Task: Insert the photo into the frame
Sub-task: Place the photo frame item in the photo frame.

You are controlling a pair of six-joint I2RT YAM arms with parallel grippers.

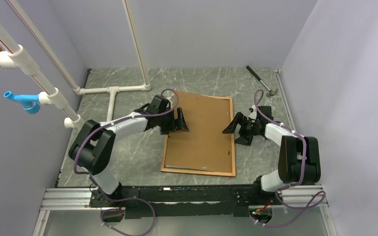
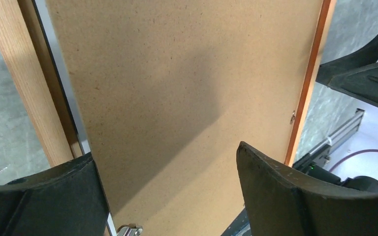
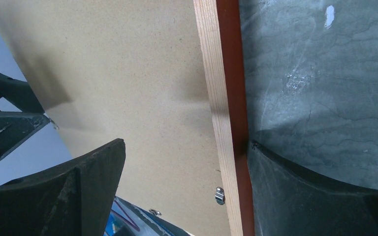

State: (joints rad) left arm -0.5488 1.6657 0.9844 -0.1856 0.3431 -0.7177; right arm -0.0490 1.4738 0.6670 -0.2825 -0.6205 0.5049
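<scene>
We are hovering our open left hand (image 1: 181, 120) over the backing panel (image 1: 202, 142), our open right hand (image 1: 231, 124) straddling the frame (image 1: 233, 150) rail, mid-counter (image 1: 138, 155).

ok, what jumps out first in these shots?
A reddish-brown frame lies mid-table with a brown fibreboard panel resting slightly askew in it. The left pincer and right pincer flank it, both open, one at each long edge. A hammer lies at the far right, and white pipes run along the left.
</scene>
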